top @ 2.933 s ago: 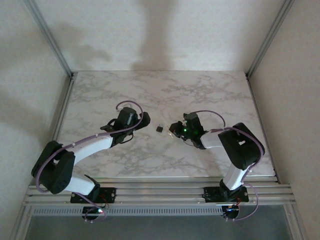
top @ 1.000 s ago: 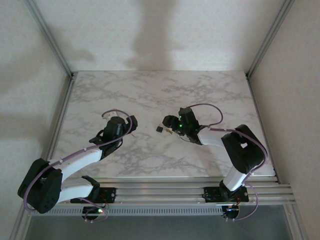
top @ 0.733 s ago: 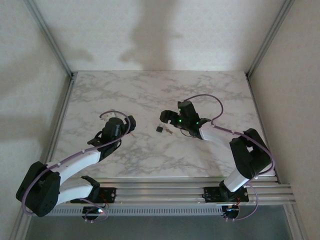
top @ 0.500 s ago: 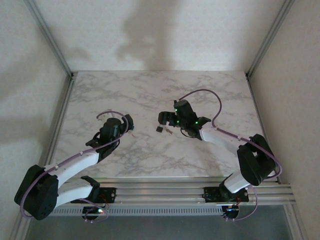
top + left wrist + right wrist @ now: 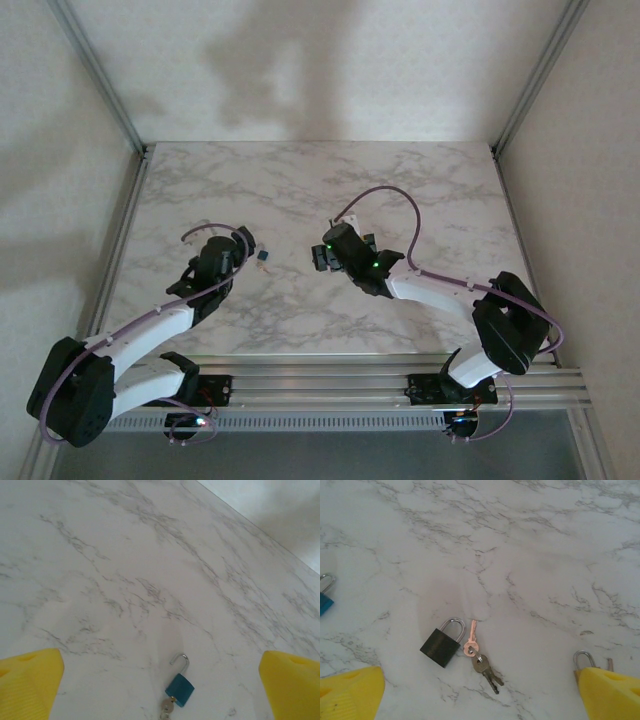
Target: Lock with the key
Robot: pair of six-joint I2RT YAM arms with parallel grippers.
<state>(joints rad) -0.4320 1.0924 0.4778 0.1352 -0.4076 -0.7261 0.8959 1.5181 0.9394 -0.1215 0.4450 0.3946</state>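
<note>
Place: I am working in a robotics lab test cell, a closed-in bench rather than a home or shop.
Enclosure: plain white panels (image 5: 330, 100) shut in the back and both sides, framed by bare aluminium posts (image 5: 100, 75) at the corners.
Work surface: a marble-patterned table top (image 5: 300, 190) forms the floor of the cell.
Mounting: my left arm (image 5: 150, 328) and right arm (image 5: 440, 290) are bolted to slotted aluminium rails (image 5: 320, 378) along the near edge.
Wiring: purple cables (image 5: 385, 192) loop exposed along both arms.
Electronics: small green lights glow on the right arm's wrist.
</note>
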